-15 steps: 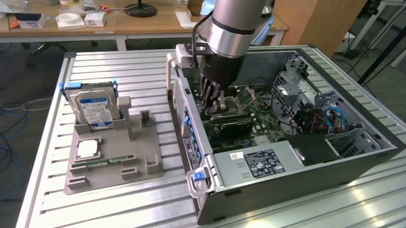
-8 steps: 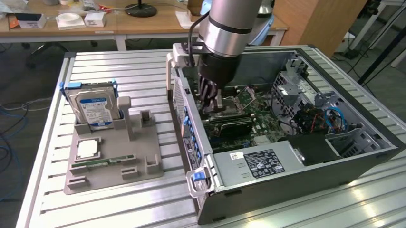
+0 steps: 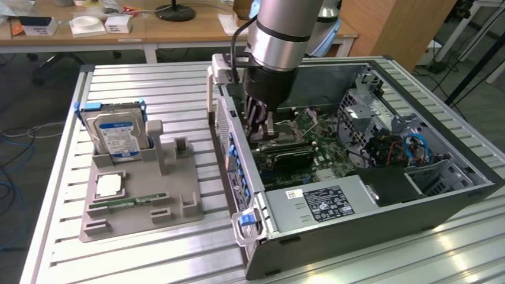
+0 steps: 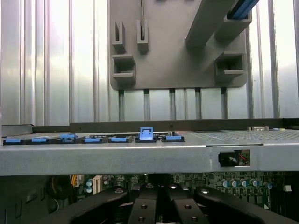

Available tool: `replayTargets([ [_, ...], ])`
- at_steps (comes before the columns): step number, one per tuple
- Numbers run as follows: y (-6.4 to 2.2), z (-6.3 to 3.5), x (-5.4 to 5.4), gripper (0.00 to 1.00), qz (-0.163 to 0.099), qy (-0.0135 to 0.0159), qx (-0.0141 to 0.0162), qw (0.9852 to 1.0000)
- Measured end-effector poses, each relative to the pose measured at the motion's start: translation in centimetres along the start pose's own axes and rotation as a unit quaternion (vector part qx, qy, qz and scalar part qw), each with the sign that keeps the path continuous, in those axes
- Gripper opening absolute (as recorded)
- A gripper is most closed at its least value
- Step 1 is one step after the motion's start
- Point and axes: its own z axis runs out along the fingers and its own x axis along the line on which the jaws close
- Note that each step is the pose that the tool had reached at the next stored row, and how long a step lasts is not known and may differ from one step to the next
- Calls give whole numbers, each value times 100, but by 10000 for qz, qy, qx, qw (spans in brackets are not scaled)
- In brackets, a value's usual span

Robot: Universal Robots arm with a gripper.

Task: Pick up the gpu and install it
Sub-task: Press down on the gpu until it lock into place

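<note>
GPU sits down inside the open computer case, a dark card standing on edge across the motherboard, directly beneath the gripper. Gripper fingers drawn fully together; they reach down to the card's upper edge, but whether they actually clamp it cannot be told. In the wrist view the black fingers converge in front of the green board, with the case's grey rear wall and its row of blue slot clips just beyond.

Clearances: arm enters the case close to the rear wall on the exterior view's left. Power supply lies nearer the camera than the card; drive cage with blue cables on the exterior view's right. Open room is mostly straight above.

Outside the case, grey parts fixture rests on the slatted metal table, holding an upright hard drive, a flat CPU and a memory stick. Fixture stands near the case, not touching.
</note>
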Motion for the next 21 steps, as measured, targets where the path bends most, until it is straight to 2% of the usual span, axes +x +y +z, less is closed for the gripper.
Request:
replayTargets([
  [10, -1, -60, 2, 11, 0, 1, -27, 10000],
  [21, 53, -58, 5, 11, 31, -1, -29, 10000],
])
